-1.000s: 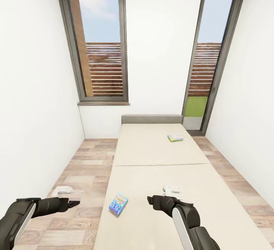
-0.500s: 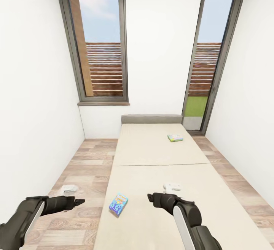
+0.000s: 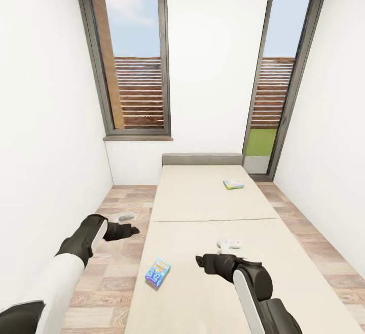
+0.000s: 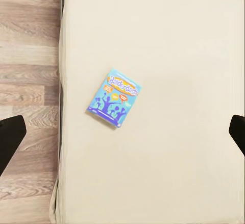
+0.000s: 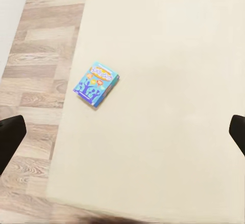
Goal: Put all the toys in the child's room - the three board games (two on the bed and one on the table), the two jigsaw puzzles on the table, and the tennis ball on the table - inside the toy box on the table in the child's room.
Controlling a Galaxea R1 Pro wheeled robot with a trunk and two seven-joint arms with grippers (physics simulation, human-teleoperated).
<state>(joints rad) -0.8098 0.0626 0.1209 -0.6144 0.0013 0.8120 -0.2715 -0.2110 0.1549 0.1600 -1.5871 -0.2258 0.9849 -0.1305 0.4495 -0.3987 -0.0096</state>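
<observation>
Ahead, along the middle of the child's room (image 3: 50, 95) and reaching back to the far wall, the bed (image 3: 213, 207), headboard (image 3: 202, 159) at the far end. On the near half of the mattress, toward its left edge, one board game (image 3: 157, 272); on the far half, toward the right, a second board game (image 3: 233, 184), well apart from the first. Plank floor (image 3: 116, 253) on both sides of the bed. In the far wall, one window (image 3: 133, 65) left of the bed, another (image 3: 279, 80) behind its right corner. Left gripper (image 3: 133, 230) over the nearer game; right gripper (image 3: 199, 261) over the near mattress, right of the nearer game.
</observation>
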